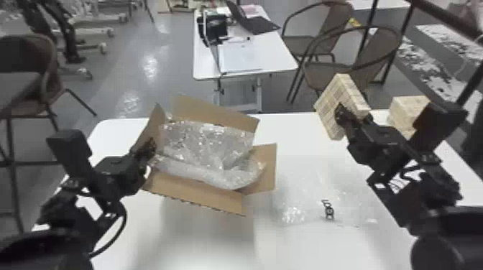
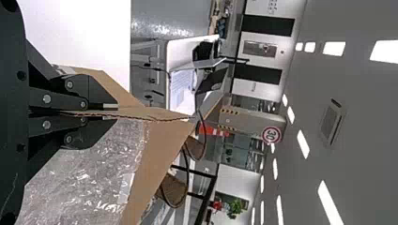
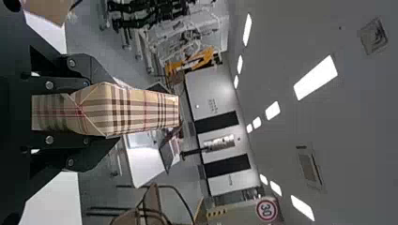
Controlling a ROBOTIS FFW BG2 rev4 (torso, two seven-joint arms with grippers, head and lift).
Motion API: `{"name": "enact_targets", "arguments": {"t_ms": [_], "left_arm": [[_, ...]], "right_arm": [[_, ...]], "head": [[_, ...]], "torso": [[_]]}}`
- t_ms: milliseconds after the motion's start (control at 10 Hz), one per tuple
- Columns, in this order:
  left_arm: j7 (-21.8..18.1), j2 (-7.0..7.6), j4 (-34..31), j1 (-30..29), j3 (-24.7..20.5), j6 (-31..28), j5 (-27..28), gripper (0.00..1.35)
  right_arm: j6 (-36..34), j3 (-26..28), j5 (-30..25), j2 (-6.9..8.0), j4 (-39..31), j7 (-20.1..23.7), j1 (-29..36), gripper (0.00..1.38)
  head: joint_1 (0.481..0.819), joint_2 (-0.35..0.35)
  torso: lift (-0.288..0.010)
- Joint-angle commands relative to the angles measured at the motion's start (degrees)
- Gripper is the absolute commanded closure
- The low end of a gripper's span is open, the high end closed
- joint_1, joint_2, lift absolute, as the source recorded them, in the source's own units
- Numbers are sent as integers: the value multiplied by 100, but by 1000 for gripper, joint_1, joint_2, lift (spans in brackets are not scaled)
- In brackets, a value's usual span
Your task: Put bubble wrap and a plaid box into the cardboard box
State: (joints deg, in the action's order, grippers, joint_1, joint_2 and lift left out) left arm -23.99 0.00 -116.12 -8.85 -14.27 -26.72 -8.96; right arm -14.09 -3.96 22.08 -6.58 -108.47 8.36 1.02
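Observation:
The open cardboard box stands left of centre on the table, with crumpled bubble wrap filling its opening. At its left flap is my left gripper; in the left wrist view the flap is pinched in the left gripper, beside the bubble wrap. My right gripper holds a plaid box up above the table's far right part. The right wrist view shows the plaid box clamped between both fingers of the right gripper.
A second plaid box is at the back right, partly behind the right arm. Clear plastic wrap with a dark mark lies on the white table, right of the cardboard box. Behind stand another table and chairs.

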Motion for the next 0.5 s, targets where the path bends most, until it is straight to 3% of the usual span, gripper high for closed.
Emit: {"name": "enact_targets", "arguments": {"t_ms": [0, 200, 400], "left_arm": [[0, -15, 11, 24, 21, 0, 9, 1220], [0, -15, 37, 50, 48, 0, 35, 1220], [0, -15, 72, 94, 92, 0, 35, 1220]], "right_arm": [[-85, -439, 288, -71, 212, 122, -392, 963], [-103, -1142, 754, -238, 607, 227, -893, 963], [-279, -1678, 1219, -282, 1152, 500, -1359, 963]], "head": [[633, 97], [614, 160], [609, 209]], "torso": [[-109], [-109], [-109]]}}
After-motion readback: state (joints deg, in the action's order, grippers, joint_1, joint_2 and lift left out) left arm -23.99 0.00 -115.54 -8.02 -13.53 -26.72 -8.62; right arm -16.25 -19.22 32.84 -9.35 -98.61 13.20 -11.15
